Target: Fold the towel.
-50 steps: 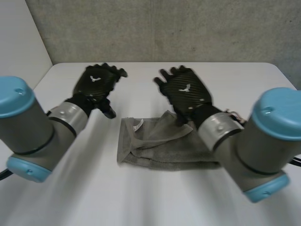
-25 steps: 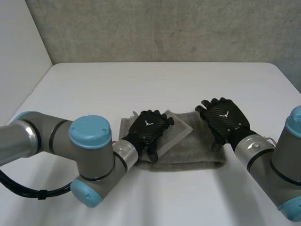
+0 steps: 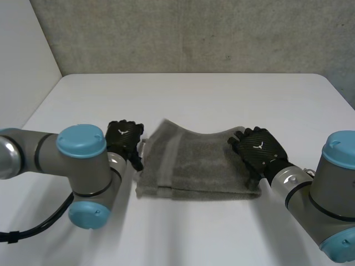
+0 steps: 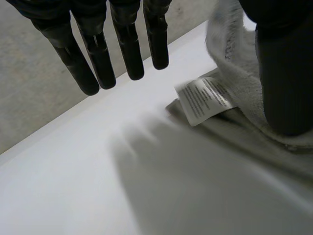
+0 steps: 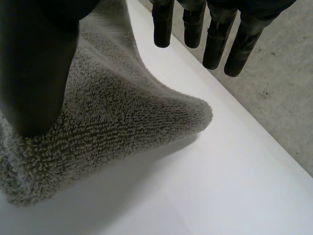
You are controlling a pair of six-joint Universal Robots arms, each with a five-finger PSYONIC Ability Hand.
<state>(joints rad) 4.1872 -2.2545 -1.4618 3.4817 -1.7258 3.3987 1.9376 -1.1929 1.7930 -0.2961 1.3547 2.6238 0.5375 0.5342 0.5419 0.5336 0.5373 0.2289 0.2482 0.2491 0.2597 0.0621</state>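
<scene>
The grey towel [image 3: 194, 166] lies folded in the middle of the white table, its far edge slightly raised. My left hand [image 3: 125, 138] is at the towel's left edge. Its fingers [image 4: 98, 54] are straight above bare table, and its thumb [image 4: 286, 73] rests on the towel [image 4: 230, 54] beside the white label [image 4: 203, 100]. My right hand [image 3: 258, 152] is at the towel's right edge. There the thumb [image 5: 34, 63] presses on the cloth, the fingers [image 5: 195, 24] stay straight and clear of it, and a towel corner [image 5: 186, 112] bulges up between them. Both hands are open.
The white table [image 3: 194, 94] stretches bare beyond the towel and in front of it. A grey concrete wall [image 3: 194, 33] stands behind the far edge. Both forearms lie low on the table beside the towel.
My left hand has slid off the top of the towel to its left edge. The loose top flap now lies flatter. My right hand has shifted slightly nearer along the right edge.
</scene>
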